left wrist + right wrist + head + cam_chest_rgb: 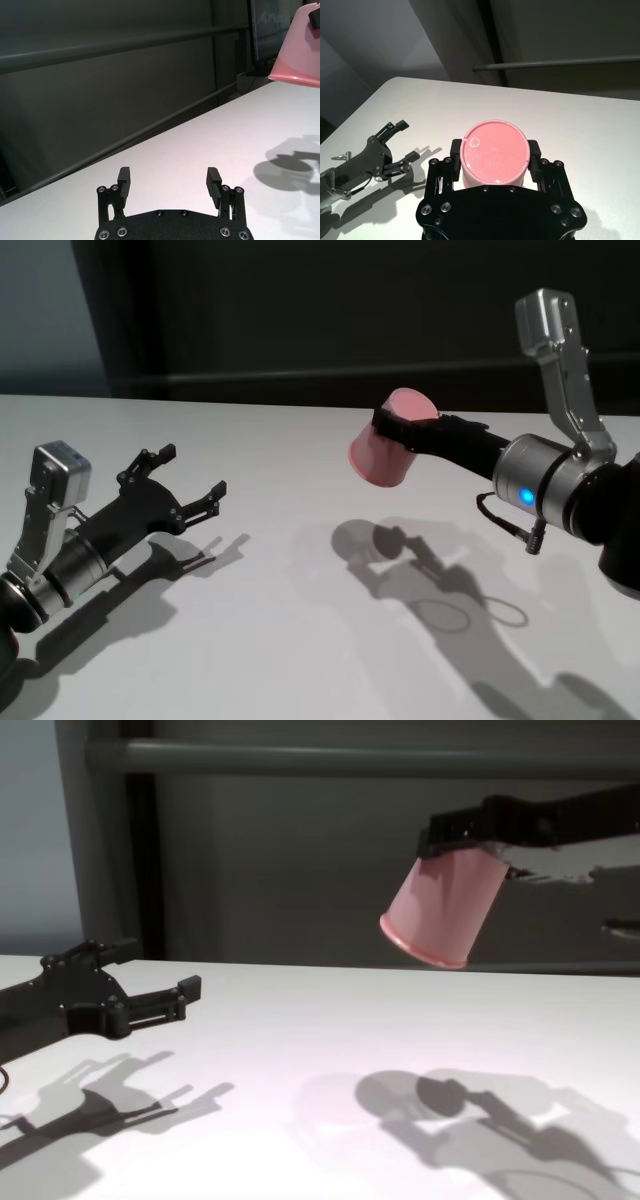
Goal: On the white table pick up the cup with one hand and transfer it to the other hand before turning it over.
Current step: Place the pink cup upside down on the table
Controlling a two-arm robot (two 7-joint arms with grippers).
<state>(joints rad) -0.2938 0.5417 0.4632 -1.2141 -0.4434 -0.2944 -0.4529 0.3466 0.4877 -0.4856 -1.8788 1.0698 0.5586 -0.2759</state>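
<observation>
Cup (388, 446) hangs above the surface (300, 640), rim tilted down, clamped near its base by the right tool (495, 161). Left tool (185, 490) waits wide, well apart; better settle the cup gently, rim flat.

Salmon-pink cup (392, 444), plain white table (300, 640), black end effectors, all unpatterned.

Dim room, hard shadows on table (300, 640)
</observation>
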